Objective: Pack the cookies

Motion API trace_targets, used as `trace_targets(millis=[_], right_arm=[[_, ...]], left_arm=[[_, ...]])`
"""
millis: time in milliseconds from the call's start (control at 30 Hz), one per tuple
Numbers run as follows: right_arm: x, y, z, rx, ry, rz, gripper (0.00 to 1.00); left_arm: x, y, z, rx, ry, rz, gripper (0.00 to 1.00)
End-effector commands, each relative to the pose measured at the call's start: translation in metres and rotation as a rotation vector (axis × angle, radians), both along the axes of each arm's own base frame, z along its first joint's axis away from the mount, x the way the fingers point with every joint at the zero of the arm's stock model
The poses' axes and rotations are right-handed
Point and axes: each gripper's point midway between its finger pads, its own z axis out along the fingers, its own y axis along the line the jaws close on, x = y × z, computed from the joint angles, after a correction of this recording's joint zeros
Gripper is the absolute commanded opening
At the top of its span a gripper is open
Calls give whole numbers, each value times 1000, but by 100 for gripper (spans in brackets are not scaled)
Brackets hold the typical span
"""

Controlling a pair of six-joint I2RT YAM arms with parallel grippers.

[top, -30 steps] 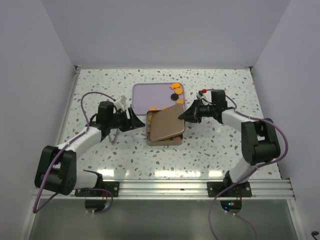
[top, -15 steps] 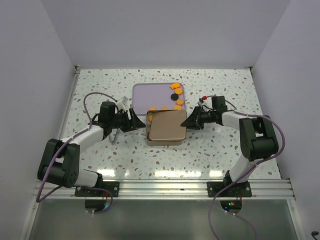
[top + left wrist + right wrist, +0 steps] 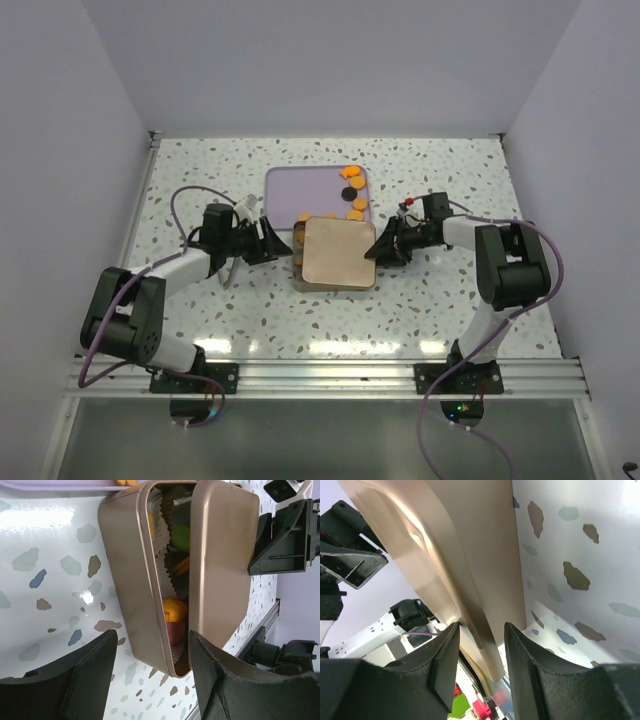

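The left end effector (image 3: 152, 640) is held partly open, its fingers (image 3: 92, 672) standing either side of the near end of the tin (image 3: 125, 570). A gap is seen between the tin's wall and one finger. Whether the other finger touches the lid (image 3: 220, 555) cannot be told.

The right end effector (image 3: 481, 626) is parted around the lid's opposite edge, and the rim is seen between its fingers (image 3: 442, 665). Whether the pads touch the rim cannot be told.

The lid is laid on the tin but is shifted sideways, so a slot is left open along the tin's left side. Through that slot cookies (image 3: 174, 610) are seen inside the tin, seated in fluted paper cups (image 3: 161, 545). An orange one, a dark red one below it and a green one (image 3: 181, 535) can be made out.

In the top view the tin is set at the middle of the speckled surface (image 3: 200, 180), between the two end effectors. Just behind it a lilac tray (image 3: 300, 188) is placed. More orange cookies and a black cookie (image 3: 350, 195) are gathered at the tray's right side. Two further orange ones are seen near the tray's near edge, just beside the tin's far side. Both arms are stretched low over the surface toward the tin.
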Motion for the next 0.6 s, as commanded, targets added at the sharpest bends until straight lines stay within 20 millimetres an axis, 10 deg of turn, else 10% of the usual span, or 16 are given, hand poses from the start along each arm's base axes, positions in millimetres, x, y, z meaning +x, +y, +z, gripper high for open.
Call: trace_targets(millis=[0,567], right_arm=[[10,-7,-9,-62,-11,-9,44],[28,1,-1,-71,-4,-34,44]], left_arm=[[17,-5,18,-40,-69,-1,64],[21,-20,32,-118,-131,-22,68]])
